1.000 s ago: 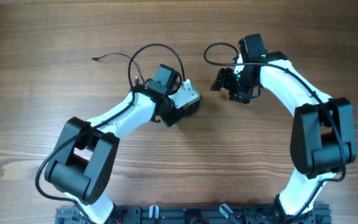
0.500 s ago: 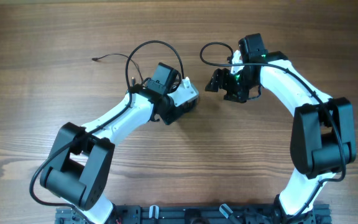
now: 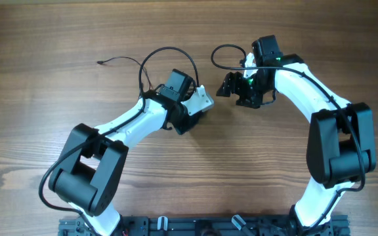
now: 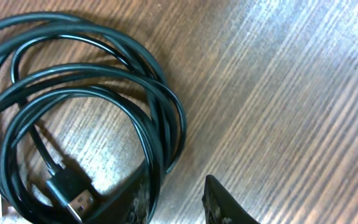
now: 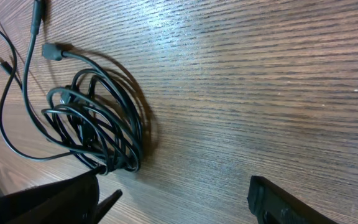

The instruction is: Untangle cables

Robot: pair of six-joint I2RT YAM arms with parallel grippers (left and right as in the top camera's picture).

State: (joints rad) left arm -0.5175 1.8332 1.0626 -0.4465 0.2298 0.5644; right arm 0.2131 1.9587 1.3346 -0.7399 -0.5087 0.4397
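Two grippers, one coil of cables (image 5: 126,134). Overhead: left gripper (image 3: 201,105) hides the coil; a cable tail (image 3: 118,59) strays well away. Left wrist: jaws narrow, empty, at the coil's edge; we judge they seek one strand. Right wrist: right gripper (image 5: 173,208) wide, empty, near the coil, likely to brace.

Bright, even light from above falls on the wooden table (image 3: 44,131); the arms (image 3: 136,121) cast short, soft shadows. Both wrist views show pale glare streaking the wood. The coiled cables (image 5: 98,134) look sharp; the left gripper's fingertips (image 4: 225,202) blur at the near edge.
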